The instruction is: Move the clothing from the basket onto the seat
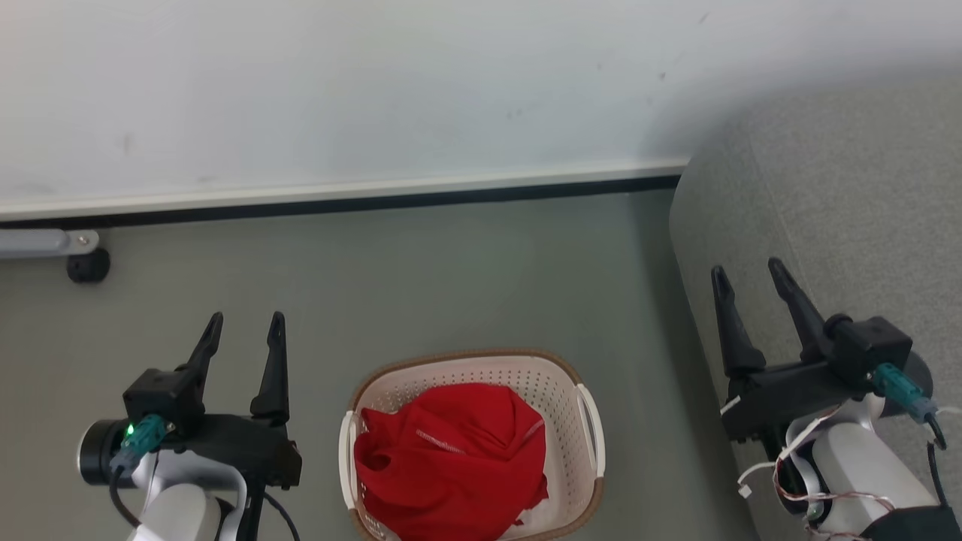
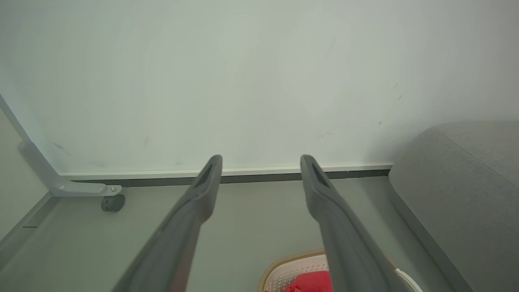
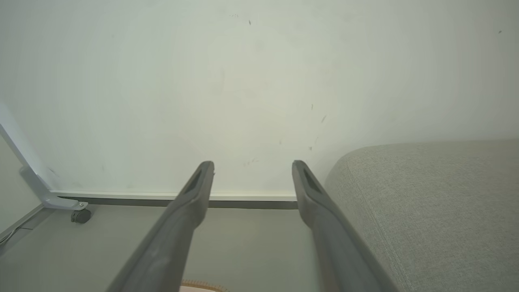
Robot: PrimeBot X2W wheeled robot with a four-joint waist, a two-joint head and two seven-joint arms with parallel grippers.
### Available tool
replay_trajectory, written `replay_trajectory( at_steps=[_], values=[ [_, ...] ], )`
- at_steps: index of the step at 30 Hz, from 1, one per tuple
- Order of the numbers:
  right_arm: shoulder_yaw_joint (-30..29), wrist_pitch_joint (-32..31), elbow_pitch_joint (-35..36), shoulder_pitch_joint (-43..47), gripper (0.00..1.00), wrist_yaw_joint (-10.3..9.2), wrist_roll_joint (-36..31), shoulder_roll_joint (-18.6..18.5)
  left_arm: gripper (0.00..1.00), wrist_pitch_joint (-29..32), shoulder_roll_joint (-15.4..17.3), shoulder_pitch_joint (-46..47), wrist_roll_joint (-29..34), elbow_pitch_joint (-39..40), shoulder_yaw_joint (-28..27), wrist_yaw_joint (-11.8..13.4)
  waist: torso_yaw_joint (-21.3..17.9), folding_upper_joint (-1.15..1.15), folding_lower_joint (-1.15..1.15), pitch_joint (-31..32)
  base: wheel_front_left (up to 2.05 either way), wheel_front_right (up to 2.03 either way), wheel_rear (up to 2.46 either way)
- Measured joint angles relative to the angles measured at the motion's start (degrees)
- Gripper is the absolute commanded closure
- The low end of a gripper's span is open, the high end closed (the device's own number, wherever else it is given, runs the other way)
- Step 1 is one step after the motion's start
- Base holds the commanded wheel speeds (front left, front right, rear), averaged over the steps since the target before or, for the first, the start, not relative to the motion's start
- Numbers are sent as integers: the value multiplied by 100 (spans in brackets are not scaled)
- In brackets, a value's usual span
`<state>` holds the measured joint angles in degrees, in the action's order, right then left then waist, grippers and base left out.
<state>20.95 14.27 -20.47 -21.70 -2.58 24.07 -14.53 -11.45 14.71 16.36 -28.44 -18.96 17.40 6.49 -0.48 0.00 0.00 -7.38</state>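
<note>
Red clothing (image 1: pixel 451 451) heaped in the basket (image 1: pixel 541 379) at 6 o'clock, left tool (image 1: pixel 248 319) at 8 o'clock spread and empty, right tool (image 1: pixel 746 269) at 3 o'clock likewise spread (overlapping the grey seat (image 1: pixel 827 173))

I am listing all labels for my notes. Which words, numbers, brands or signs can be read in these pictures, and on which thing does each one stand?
None can be read.
The clothing shows a thin pale strip, too small to tell whether it bears letters.
The basket, the seat and the wall show no writing.
</note>
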Motion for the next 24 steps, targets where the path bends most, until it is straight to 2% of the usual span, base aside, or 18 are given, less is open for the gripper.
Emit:
replay_trajectory(
  at_steps=[15, 24],
  values=[
    [-2, -58, 667, -786, 0, -111, -152, 204, 0, 156, -114, 703, 199, -109, 404, -165, -183, 0, 1, -1185, 0, 0, 0],
    [42, -108, 1046, -1220, 0, -154, -265, 322, 0, 389, -58, 1183, 635, -506, 810, -352, -348, 1, 1, -1942, 0, 0, 0]
  ],
)
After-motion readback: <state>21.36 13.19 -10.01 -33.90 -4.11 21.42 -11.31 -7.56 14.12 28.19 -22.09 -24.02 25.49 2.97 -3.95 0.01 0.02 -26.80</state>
